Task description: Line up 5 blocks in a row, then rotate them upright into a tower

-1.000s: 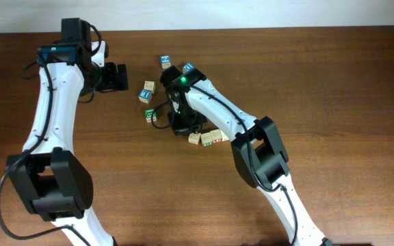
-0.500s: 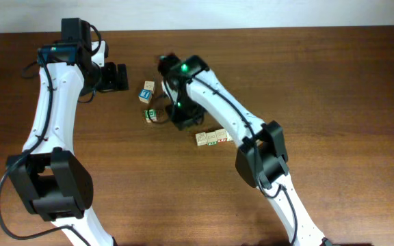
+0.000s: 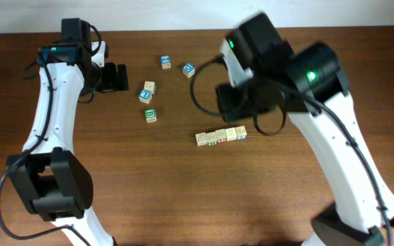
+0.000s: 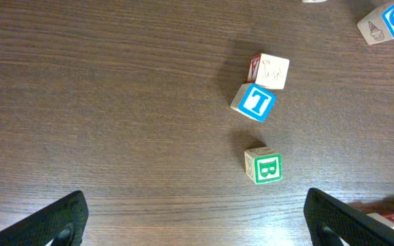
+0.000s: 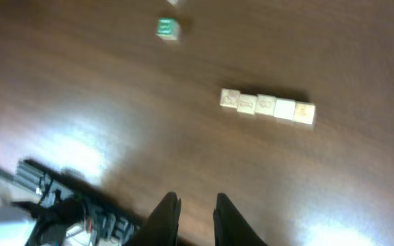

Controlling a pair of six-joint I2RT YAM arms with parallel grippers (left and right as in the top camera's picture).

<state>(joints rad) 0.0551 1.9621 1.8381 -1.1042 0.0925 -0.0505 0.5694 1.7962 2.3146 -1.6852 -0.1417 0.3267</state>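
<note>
Black jaws on the right gripper [image 5: 195,199] stand a narrow slit apart, empty, hanging high over the wooden table [image 3: 368,55] near the row of five blocks [image 3: 221,135]. Well apart from that row, the left gripper [image 4: 195,195] gapes wide, holding nothing, with a loose green-B block [image 4: 263,166] lying between it and the row.

Overhead faces down — wrist views share green block [image 4: 262,166]
</note>
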